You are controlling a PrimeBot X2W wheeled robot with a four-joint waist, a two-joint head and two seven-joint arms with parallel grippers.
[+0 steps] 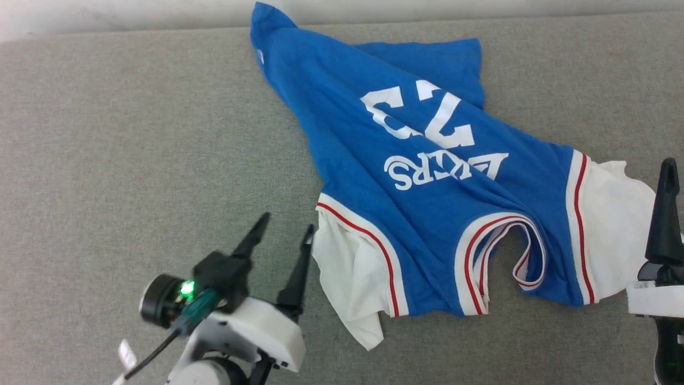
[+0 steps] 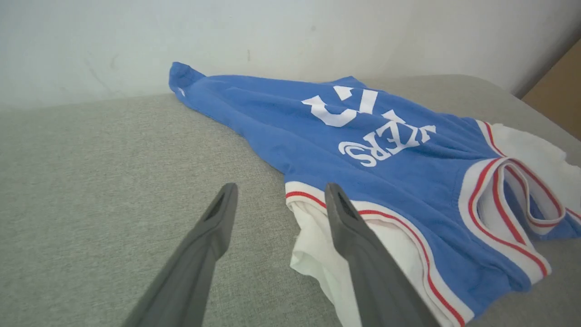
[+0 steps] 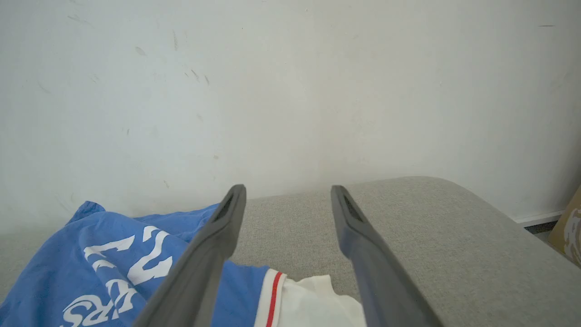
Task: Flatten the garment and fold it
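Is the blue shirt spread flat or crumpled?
Crumpled, not flat: the garment bunches to a point at its far end, and its collar buckles into a raised loop.

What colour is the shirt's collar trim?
Collar trim: white with red stripes, clearest in head view.

The garment (image 1: 417, 176) lies on the padded surface (image 1: 133, 133), one corner reaching the wall (image 1: 107, 16) at 11 o'clock, its collar (image 1: 502, 256) toward 6 o'clock. The left gripper (image 1: 287, 223) stands at its 7 o'clock just beside one sleeve (image 1: 347, 267), the right gripper (image 3: 288, 188) at 4 o'clock by the other sleeve (image 1: 614, 230).
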